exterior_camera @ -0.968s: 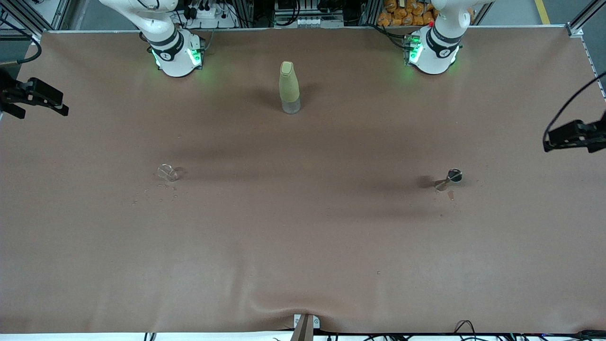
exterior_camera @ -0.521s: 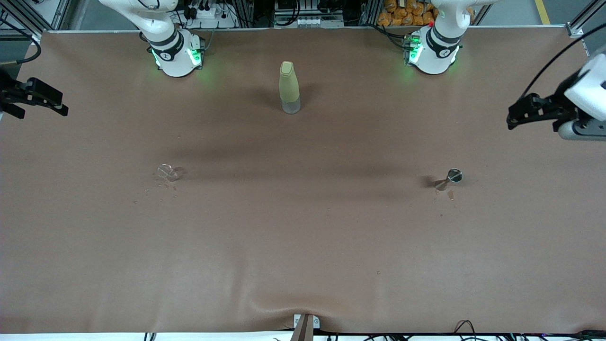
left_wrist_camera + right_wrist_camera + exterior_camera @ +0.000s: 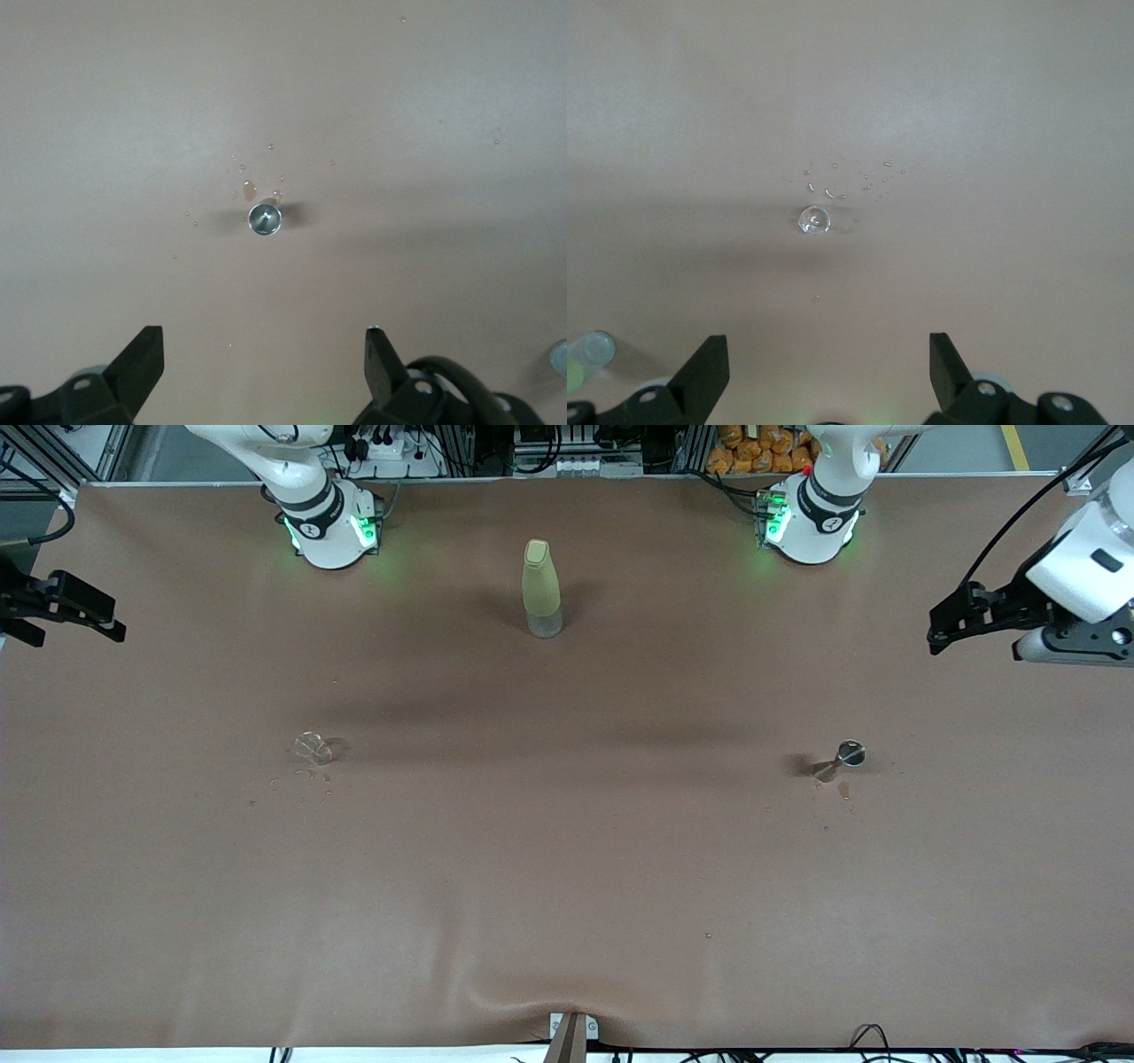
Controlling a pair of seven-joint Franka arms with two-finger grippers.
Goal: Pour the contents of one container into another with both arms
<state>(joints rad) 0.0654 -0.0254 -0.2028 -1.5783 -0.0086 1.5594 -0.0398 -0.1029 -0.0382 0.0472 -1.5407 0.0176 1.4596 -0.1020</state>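
Left gripper (image 3: 941, 627) up in air over left arm's end of table, fingers (image 3: 142, 363) spread, nothing held – I see metal cup (image 3: 850, 754) upright below it, droplets (image 3: 249, 189) beside it. Right gripper (image 3: 111, 615) over right arm's end, fingers apart, empty – clear glass (image 3: 314, 748) beneath. Yellow-green bottle (image 3: 541, 589) upright between arm bases

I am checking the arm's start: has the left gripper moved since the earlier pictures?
Yes. In the front view the left gripper, jaws open, has come inward from the table's edge and upward, toward the left arm's base.
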